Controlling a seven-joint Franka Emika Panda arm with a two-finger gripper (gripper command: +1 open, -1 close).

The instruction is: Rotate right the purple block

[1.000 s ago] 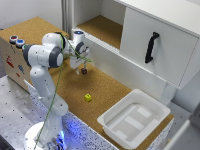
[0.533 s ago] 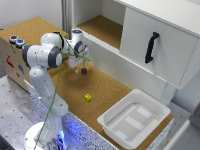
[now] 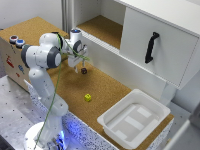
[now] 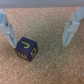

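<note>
The gripper [image 3: 78,68] hangs over the cork board with its fingers [image 4: 7,30] spread wide, holding nothing. The purple block [image 4: 27,48] lies on the cork between them, closer to one finger, just left of the white cabinet [image 3: 150,45]. The step seems to be the approach. Next it should descend, close on the block, then twist right.

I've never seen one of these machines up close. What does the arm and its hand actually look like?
The arm is made of rounded white segments with dark bands at the joints, rising from a round base that glows blue at the bottom. A thin green cable runs down along it. The hand is white too; in the wrist view its two fingers look like slim, pale grey prongs.
</note>
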